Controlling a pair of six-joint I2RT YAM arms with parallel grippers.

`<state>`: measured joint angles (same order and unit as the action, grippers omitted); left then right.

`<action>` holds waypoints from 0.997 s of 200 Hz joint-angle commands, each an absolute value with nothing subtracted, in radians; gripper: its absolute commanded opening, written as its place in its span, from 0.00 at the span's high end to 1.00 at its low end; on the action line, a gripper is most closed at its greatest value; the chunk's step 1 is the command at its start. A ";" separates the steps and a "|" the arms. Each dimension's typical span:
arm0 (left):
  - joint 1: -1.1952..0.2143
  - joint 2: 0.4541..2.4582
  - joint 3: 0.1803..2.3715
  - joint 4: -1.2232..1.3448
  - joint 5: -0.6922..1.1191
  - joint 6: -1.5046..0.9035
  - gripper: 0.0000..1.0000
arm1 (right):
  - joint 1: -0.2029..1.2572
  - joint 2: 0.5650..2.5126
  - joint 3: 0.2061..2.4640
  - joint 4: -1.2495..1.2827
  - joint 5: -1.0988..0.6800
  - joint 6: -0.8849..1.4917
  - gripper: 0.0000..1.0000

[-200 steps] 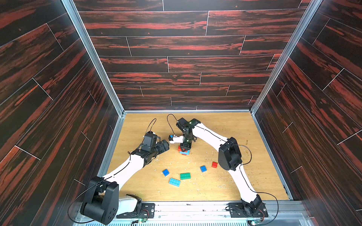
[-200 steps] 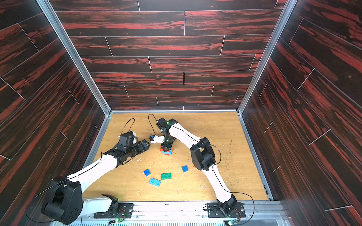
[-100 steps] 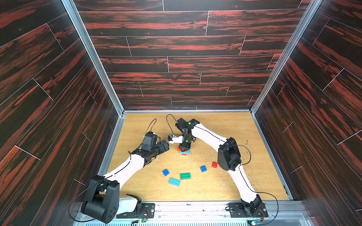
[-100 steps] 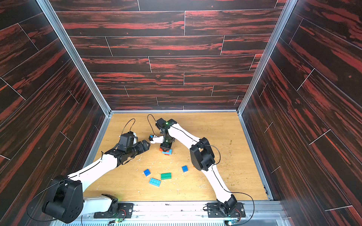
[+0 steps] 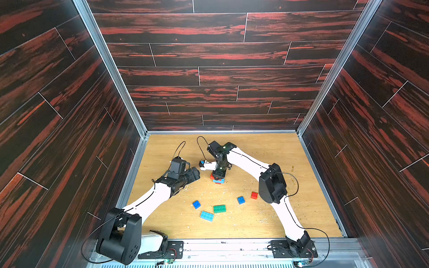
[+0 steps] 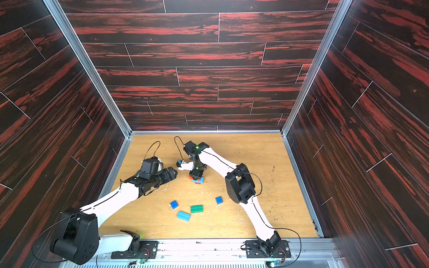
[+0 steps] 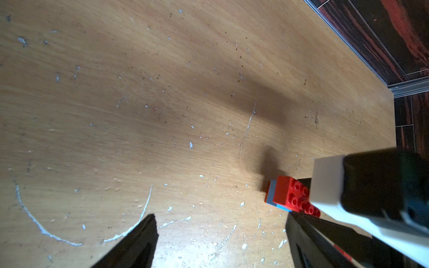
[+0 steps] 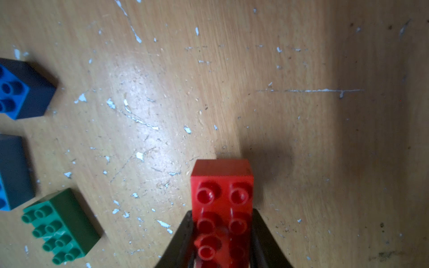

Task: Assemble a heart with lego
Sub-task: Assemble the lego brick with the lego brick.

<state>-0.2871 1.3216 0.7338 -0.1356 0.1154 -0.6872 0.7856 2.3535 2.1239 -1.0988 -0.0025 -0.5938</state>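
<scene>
The heart (image 5: 218,180) (image 6: 198,180) is a small stack on the wooden floor, left of centre, showing a red oblong brick (image 8: 222,185) on a light-blue brick (image 7: 271,197). My right gripper (image 5: 218,174) (image 8: 222,211) points straight down, shut on the red oblong's long sides. My left gripper (image 5: 197,173) (image 7: 220,218) lies low just left of the stack, open and empty. Loose lego lies nearer the front: two dark-blue squares (image 5: 196,204) (image 5: 241,199), a green oblong (image 5: 219,208) (image 8: 60,227), a light-blue oblong (image 5: 206,215) and a red square (image 5: 254,195).
Dark wood-patterned walls with metal corner rails (image 5: 111,69) enclose the floor on three sides. The right arm's black elbow (image 5: 271,185) hangs just right of the red square. The floor (image 5: 267,143) is scratched and flecked with white.
</scene>
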 commanded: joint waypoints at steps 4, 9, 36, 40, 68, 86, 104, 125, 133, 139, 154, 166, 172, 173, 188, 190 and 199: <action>-0.282 1.311 0.738 -0.154 0.106 -0.673 0.09 | 0.797 2.382 2.056 -1.102 0.042 -0.568 0.91; -0.280 1.309 0.738 -0.156 0.106 -0.673 0.09 | 0.798 2.380 2.046 -1.099 0.044 -0.569 0.91; -0.280 1.304 0.735 -0.156 0.104 -0.673 0.10 | 0.809 2.393 2.056 -1.083 0.033 -0.572 0.91; -0.279 1.305 0.735 -0.157 0.104 -0.675 0.09 | 0.811 2.399 2.062 -1.080 0.031 -0.571 0.91; -0.280 1.296 0.735 -0.164 0.101 -0.672 0.09 | 0.811 2.454 2.094 -1.087 0.058 -0.551 0.91; -0.280 1.291 0.732 -0.165 0.100 -0.671 0.09 | 0.809 2.476 2.077 -1.094 0.034 -0.527 0.91; -0.280 1.290 0.729 -0.165 0.097 -0.669 0.09 | 0.806 2.467 2.005 -1.063 0.000 -0.507 0.91; -0.278 1.293 0.730 -0.166 0.097 -0.663 0.09 | 0.791 2.469 1.962 -1.040 0.009 -0.464 0.90; -0.278 1.292 0.730 -0.167 0.096 -0.663 0.09 | 0.785 2.467 1.952 -1.036 0.004 -0.452 0.91; -0.279 1.292 0.730 -0.167 0.098 -0.662 0.09 | 0.782 2.464 1.933 -1.028 -0.002 -0.450 0.91; -0.279 1.289 0.727 -0.166 0.097 -0.661 0.09 | 0.787 2.457 1.876 -1.002 -0.008 -0.453 0.91; -0.278 1.290 0.726 -0.165 0.094 -0.661 0.09 | 0.789 2.456 1.866 -1.002 0.021 -0.440 0.91; -0.278 1.290 0.726 -0.165 0.093 -0.660 0.09 | 0.791 2.452 1.876 -1.004 0.043 -0.430 0.91; -0.278 1.290 0.726 -0.165 0.093 -0.660 0.09 | 0.791 2.451 1.878 -1.003 0.044 -0.427 0.91; -0.278 1.288 0.727 -0.163 0.097 -0.661 0.09 | 0.791 2.422 1.922 -0.981 0.060 -0.396 0.85; -0.278 1.288 0.727 -0.162 0.097 -0.661 0.09 | 0.793 2.416 1.927 -0.977 0.060 -0.394 0.83; -0.278 1.284 0.729 -0.161 0.101 -0.662 0.09 | 0.794 2.388 1.939 -0.944 0.067 -0.380 0.74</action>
